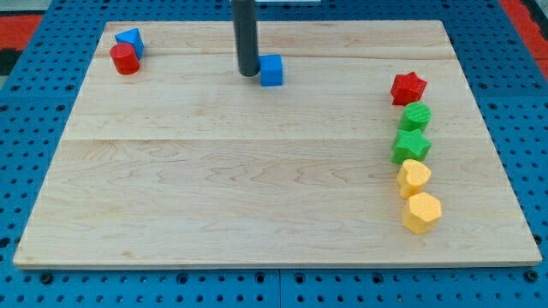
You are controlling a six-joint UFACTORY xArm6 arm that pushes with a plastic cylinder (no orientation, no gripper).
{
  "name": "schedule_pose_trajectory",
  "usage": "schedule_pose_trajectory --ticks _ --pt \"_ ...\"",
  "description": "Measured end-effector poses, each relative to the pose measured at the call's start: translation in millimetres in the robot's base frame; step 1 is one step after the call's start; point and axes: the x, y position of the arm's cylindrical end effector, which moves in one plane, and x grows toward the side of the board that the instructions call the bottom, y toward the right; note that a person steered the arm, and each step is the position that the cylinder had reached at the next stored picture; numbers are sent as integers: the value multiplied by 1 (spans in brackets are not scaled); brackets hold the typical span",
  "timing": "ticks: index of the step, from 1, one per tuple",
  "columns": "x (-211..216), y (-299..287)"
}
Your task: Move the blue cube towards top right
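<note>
near the bottom right of the worktop (214,188) sit two yellow blocks (421,211) (413,178), then two green ones (411,146) (417,116) and a red star (408,87). farther back, my tip (247,74) touches the left side of the blue cube (271,70) — the tool is just a rod, holding nothing. the cube is at top middle, so most of the push to the top right is left. far left — a red block (125,59) and a blue one (130,39).

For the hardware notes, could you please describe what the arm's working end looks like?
It is a straight, smooth, dark grey round rod with no gripper, cables or markings visible. My tip ends bluntly beside the blue cube, at its left in the view.
</note>
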Motion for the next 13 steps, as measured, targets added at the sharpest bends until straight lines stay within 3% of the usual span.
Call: schedule_pose_trajectory --ticks 2,5,7,9,10,11,12,13 --pt "3 69" --pt "41 55" --pt "41 111" --pt "5 108" --pt "23 102" --pt "4 54" --pt "-19 46" --pt "-28 85"
